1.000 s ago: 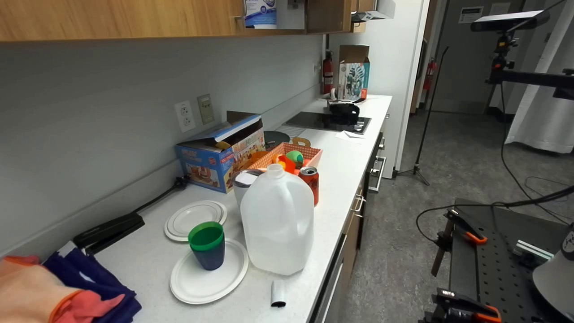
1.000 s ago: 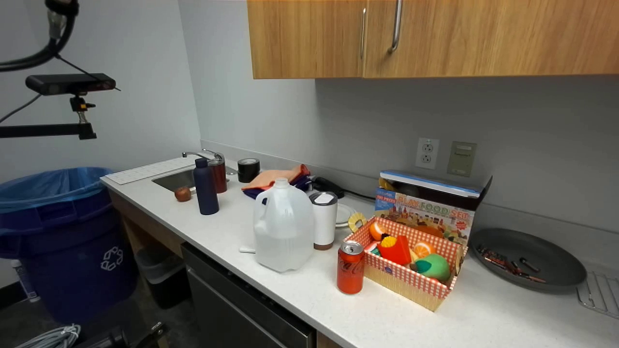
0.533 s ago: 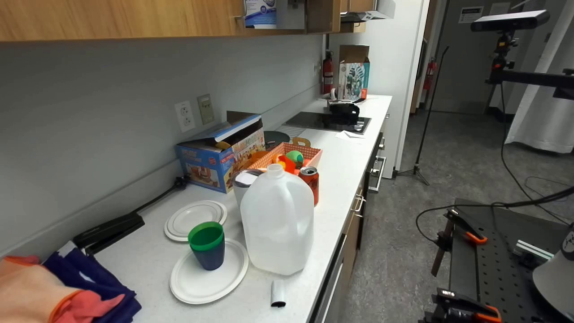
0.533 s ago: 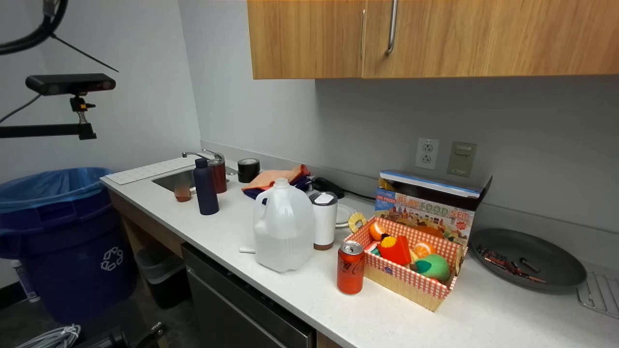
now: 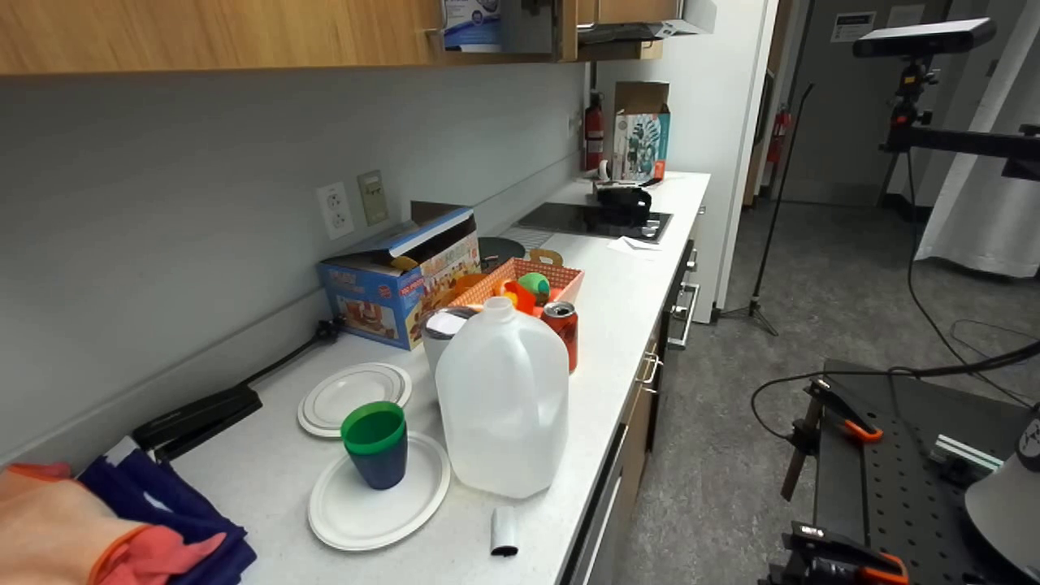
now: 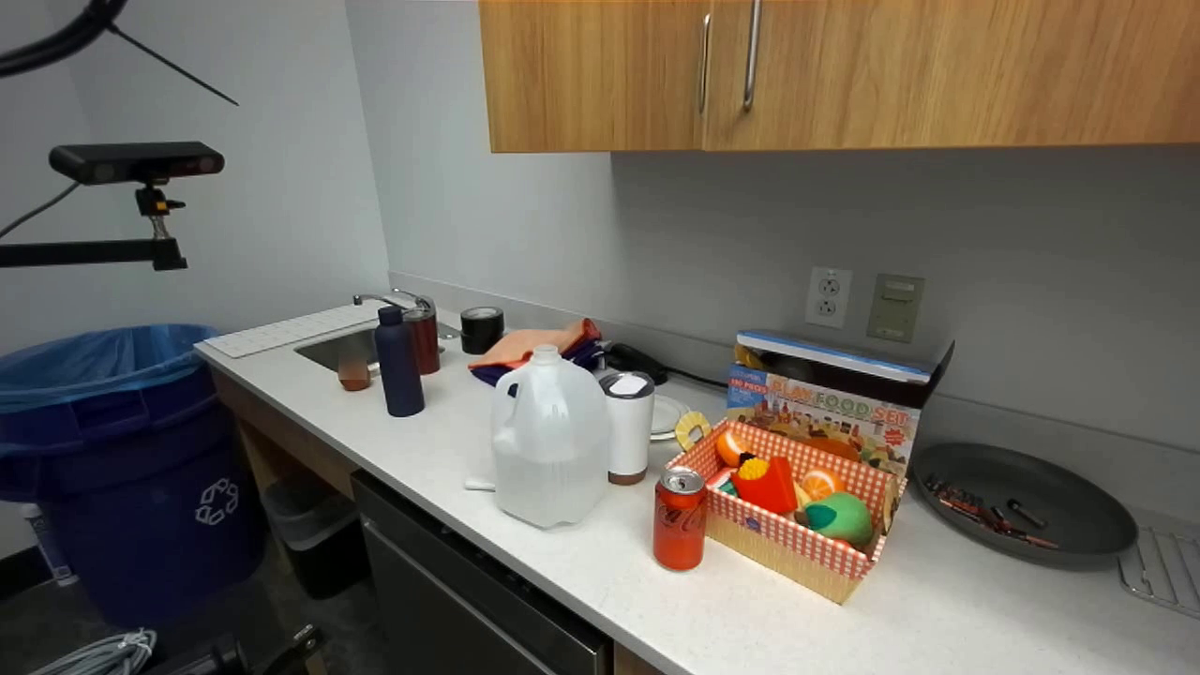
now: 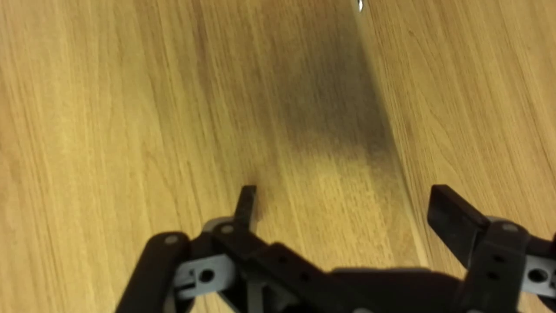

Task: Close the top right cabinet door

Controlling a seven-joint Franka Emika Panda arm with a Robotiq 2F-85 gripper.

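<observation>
The pincer [image 7: 343, 190] has its fingers spread wide, with nothing held between them. The top right cabinet door [image 7: 130, 130] lies directly ahead of the tips and, in the wrist view, takes up the whole area left of the slanting seam. This is a judgement: its coarser grain and pale edge suggest the nearer panel. Note that its free edge runs between the fingers. One finger faces the door beside that edge; the other reaches beyond it, in front of the neighbouring door [image 7: 499, 108]. You cannot confirm contact from these views. Neither exterior view shows the pincer; it probably works above the frame, with the wrist view rolled over.

For the coming move, press inward on the face near the free edge. Caution: the overhanging finger may strike the neighbouring door first; shifting it fully over the panel should avoid this.

The door shows as a flat, plain sheet of light-brown wood grain, with a dark shadow beside its edge. In an exterior view [image 6: 937, 75] it hangs above the bench [image 6: 984, 619], with a slim silver handle [image 6: 751, 54] set upright near the free edge. Its top and far side run out of frame, so you cannot determine its long axis. In an exterior view [image 5: 566, 31] it appears almost edge-on and ajar, with a blue-and-white box [image 5: 473, 24] visible in the cabinet opening [image 5: 522, 36].
</observation>
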